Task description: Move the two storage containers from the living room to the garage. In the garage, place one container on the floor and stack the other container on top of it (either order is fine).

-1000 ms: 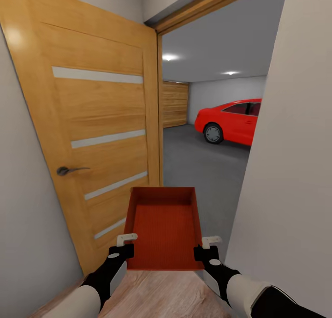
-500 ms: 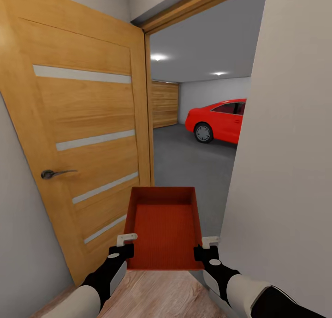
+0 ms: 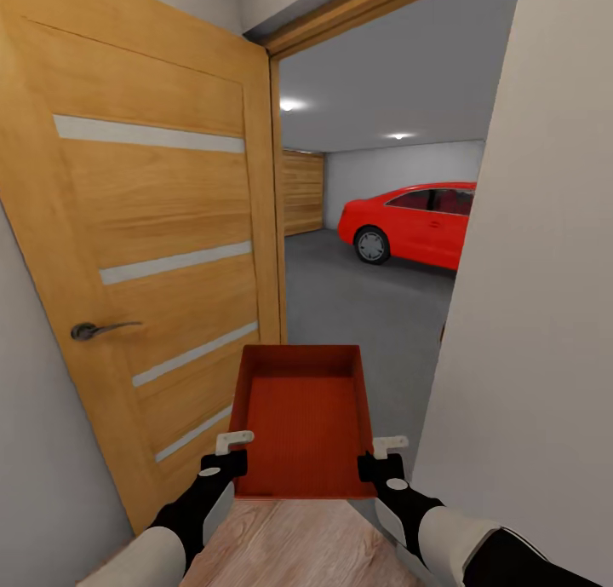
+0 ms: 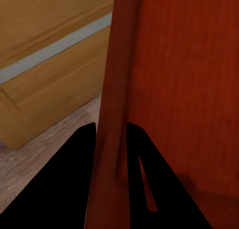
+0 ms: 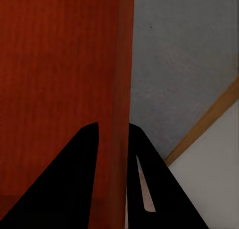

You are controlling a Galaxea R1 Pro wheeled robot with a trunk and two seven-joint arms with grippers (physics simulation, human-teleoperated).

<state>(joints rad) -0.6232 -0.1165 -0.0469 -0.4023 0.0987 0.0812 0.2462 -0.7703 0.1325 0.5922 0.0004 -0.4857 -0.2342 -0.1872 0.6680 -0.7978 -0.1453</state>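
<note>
Beyond the open wooden door [image 3: 162, 255], grey garage floor [image 3: 358, 306] waits, and the container [image 3: 302, 417], clamped by its side walls in the left hand [image 3: 228, 452] and right hand [image 3: 383, 455], could clip the door or the white wall [image 3: 528, 314] opposite it if the base drifts.

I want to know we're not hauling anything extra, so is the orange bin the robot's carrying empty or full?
Empty. The head view looks straight into the storage container and shows only its bare ribbed bottom.
</note>
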